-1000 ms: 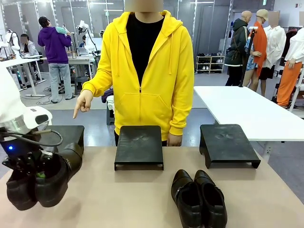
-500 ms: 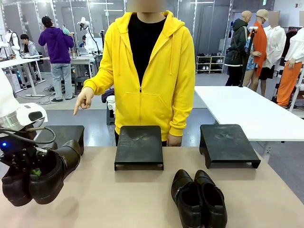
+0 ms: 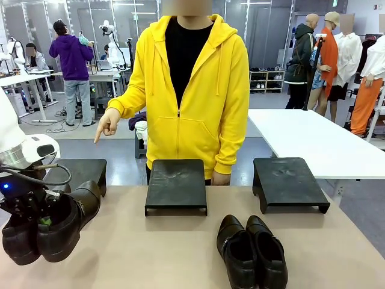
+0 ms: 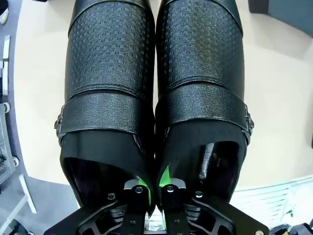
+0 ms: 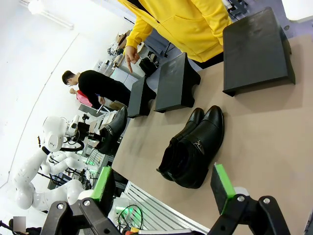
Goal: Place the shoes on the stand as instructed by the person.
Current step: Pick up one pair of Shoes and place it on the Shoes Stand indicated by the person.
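At the table's left edge, held pair: two black shoes (image 3: 57,224) (image 4: 111,63) side by side, raised off the table (image 3: 150,256), toes tipped up toward the left stand (image 3: 84,170) (image 5: 138,98).
Shoe openings, contents: one finger of the left gripper (image 3: 43,220) (image 4: 155,185) sits inside each shoe.
Left gripper state: jaws drawn together on the two adjoining inner walls, clamped on the held pair.
Left arm (image 3: 27,153) pose: wrist above the heels, fingers pointing down into the openings.
Second pair (image 3: 251,250) (image 5: 193,147): on the table, right of centre, toes toward the person (image 3: 192,90).
Stands: left stand, middle stand (image 3: 176,183) (image 5: 176,83) and right stand (image 3: 289,180) (image 5: 254,49) – in a row along the far edge.
Pointing hand (image 3: 107,127) (image 5: 129,53): index finger aimed down, above the left stand.
Other hand (image 3: 221,177): low, behind the middle stand.
Right gripper (image 5: 163,186): jaws wide apart, nothing between them; above the table's near edge, with the second pair ahead of it.
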Robot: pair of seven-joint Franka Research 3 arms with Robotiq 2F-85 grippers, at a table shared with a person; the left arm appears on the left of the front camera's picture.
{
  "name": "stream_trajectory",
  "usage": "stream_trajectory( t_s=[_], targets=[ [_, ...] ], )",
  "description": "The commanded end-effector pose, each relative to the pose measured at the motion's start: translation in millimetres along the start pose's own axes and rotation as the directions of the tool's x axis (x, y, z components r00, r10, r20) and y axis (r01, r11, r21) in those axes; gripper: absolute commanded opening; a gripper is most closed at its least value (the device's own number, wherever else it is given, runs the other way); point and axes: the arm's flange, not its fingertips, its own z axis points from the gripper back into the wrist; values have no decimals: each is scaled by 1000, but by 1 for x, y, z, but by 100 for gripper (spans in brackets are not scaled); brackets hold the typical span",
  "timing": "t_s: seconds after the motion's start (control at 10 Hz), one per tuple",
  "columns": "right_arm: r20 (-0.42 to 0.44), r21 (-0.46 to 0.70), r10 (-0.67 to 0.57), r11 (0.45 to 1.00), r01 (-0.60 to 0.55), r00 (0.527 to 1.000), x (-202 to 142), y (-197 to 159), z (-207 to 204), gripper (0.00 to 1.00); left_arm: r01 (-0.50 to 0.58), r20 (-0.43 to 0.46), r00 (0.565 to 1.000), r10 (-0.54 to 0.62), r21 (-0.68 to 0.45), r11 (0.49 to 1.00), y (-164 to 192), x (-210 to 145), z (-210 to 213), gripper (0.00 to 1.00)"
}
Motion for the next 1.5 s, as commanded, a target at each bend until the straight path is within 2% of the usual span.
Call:
stream_trajectory(
  t_s=[0.0, 0.2, 0.5, 0.7, 0.8, 1.1, 1.4],
  targets=[
    [0, 7, 8, 1000, -8, 1000, 2, 1, 0, 100, 26, 103, 994, -27, 10, 1000, 1, 12, 12, 7],
    [0, 7, 8, 1000, -8, 1000, 2, 1, 0, 100, 43, 250, 966, -58, 65, 997, 9, 46, 20, 7],
    [0, 7, 8, 1000, -8, 1000, 2, 1, 0, 100, 61, 308, 947, -93, 114, 992, 25, 88, 9, 7],
    [0, 7, 8, 1000, -8, 1000, 2, 1, 0, 100, 40, 347, 935, -69, 91, 995, 41, 123, -3, 7],
    [0, 7, 8, 1000, -8, 1000, 2, 1, 0, 100, 70, 374, 922, -95, 80, 994, 50, 139, -5, 7],
    [0, 7, 8, 1000, -8, 1000, 2, 1, 0, 100, 83, 359, 928, -97, 52, 995, 75, 181, -17, 7],
    [0, 7, 8, 1000, -8, 1000, 2, 1, 0, 100, 122, 353, 928, -118, 13, 992, 87, 207, -31, 7]
  ],
)
